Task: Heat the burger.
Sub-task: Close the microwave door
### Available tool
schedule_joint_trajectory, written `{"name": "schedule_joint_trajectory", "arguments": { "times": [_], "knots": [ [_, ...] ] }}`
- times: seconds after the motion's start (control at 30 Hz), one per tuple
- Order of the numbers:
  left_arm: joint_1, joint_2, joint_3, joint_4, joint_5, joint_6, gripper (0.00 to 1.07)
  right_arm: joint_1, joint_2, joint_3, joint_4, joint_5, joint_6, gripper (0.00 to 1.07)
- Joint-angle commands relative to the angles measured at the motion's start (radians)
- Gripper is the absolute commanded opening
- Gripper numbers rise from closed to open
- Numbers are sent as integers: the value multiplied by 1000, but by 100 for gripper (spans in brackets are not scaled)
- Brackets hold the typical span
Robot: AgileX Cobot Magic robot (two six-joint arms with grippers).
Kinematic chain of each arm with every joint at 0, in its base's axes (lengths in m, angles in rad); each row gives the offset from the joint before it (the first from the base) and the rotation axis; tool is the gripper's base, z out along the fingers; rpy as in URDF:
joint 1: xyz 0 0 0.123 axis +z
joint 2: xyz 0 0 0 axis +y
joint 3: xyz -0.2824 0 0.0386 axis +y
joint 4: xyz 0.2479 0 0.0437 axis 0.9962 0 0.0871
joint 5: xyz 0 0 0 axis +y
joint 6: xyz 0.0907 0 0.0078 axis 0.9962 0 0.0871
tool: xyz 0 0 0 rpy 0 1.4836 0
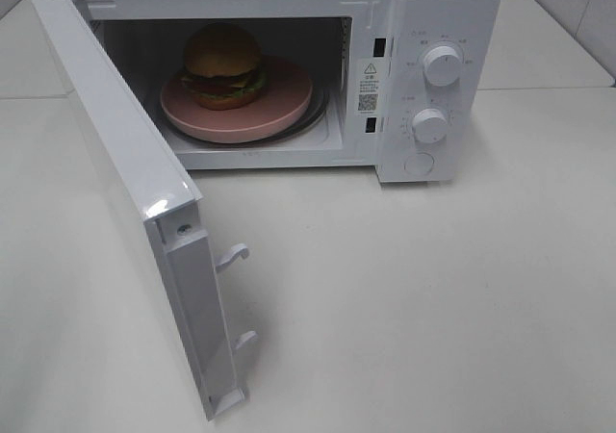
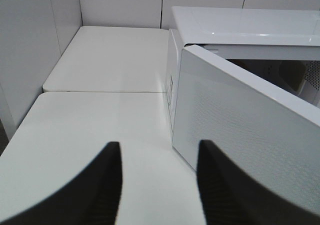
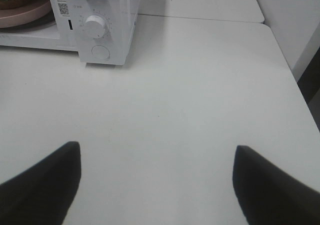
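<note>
The burger (image 1: 223, 64), with a golden-brown bun, green lettuce and red filling, sits on a round pink plate (image 1: 279, 106) inside the white microwave (image 1: 443, 10). The microwave door (image 1: 125, 183) stands wide open, swung out to the left. Neither gripper shows in the high view. My left gripper (image 2: 157, 185) is open and empty, over the table behind the open door (image 2: 250, 135). My right gripper (image 3: 155, 185) is open and empty, over the table to the right of the microwave (image 3: 105, 30); the plate's edge (image 3: 25, 12) shows there.
The microwave has two white knobs (image 1: 442, 64) (image 1: 429, 125) and a round button (image 1: 419, 164) on its right panel. Two latch hooks (image 1: 234, 255) stick out of the door's edge. White table surface (image 1: 433, 298) extends in front and to the right. A wall stands at the far left (image 2: 25, 60).
</note>
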Motion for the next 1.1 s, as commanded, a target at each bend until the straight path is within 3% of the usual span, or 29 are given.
{"name": "schedule_joint_trajectory", "arguments": {
  "times": [0.03,0.07,0.3,0.57,0.8,1.1],
  "knots": [
    [0,46,-5,-7,-40,-1,16,-4,-35,2,-5,-13,6,76],
    [0,88,-2,-10,-74,-1,0,-4,-35,2,-5,-13,6,76],
    [0,159,60,-11,-294,3,0,-4,-35,2,-5,-13,6,75],
    [0,199,241,-17,-661,2,0,-4,-35,2,-5,-13,6,75],
    [0,278,390,-17,-945,-40,0,-4,-35,2,-5,-13,6,75],
    [0,461,402,25,-1063,-40,0,-4,-35,2,-5,-13,6,75]
  ]
}}
